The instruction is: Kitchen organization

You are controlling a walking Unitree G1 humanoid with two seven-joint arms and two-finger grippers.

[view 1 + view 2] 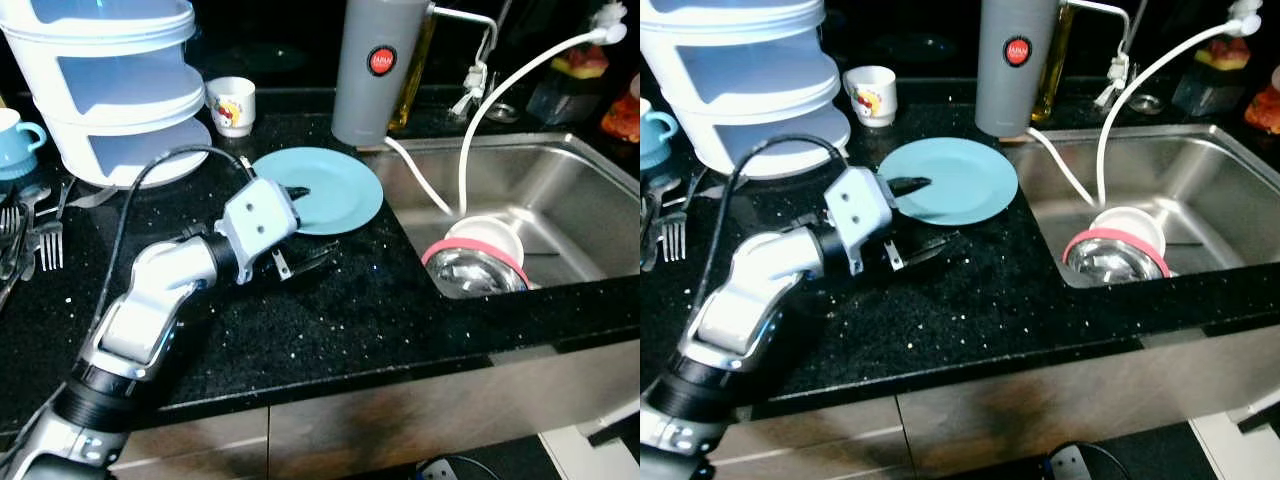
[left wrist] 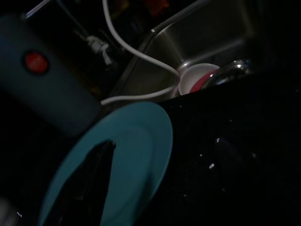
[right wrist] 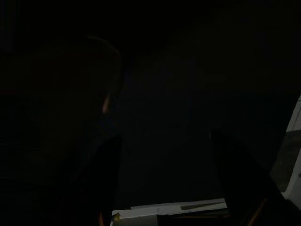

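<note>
the left gripper (image 1: 308, 225) is low over the black counter (image 1: 330, 320) with its two fingers spread wide: one finger hovers over the near-left rim of the light blue plate (image 1: 335, 190), the other hovers above bare counter just beside that rim, so the plate edge is between them. the plate lies flat on the counter, between the fingers and the grey flask (image 1: 375, 70) with a red badge that stands beyond it. past the fingertips, to their right, the counter ends at the steel sink (image 1: 560, 190). bare black counter stretches from the fingers to the front edge.

behind the wrist stands one white tiered container (image 1: 115, 90), with one small printed cup (image 1: 232, 105) beside it and one blue mug (image 1: 20, 140) farther left; forks (image 1: 45, 240) lie at the far left, count unclear. in the sink sit one steel bowl with a pink rim (image 1: 475, 268), one white bowl (image 1: 490, 238) behind it, and one white hose (image 1: 500, 90).

the left wrist view shows the upper finger as a dark shape over the plate, with the sink corner beyond. the right wrist view is nearly black; the right gripper (image 3: 169, 183) shows two dark fingers set well apart, with a pale strip beyond them.
</note>
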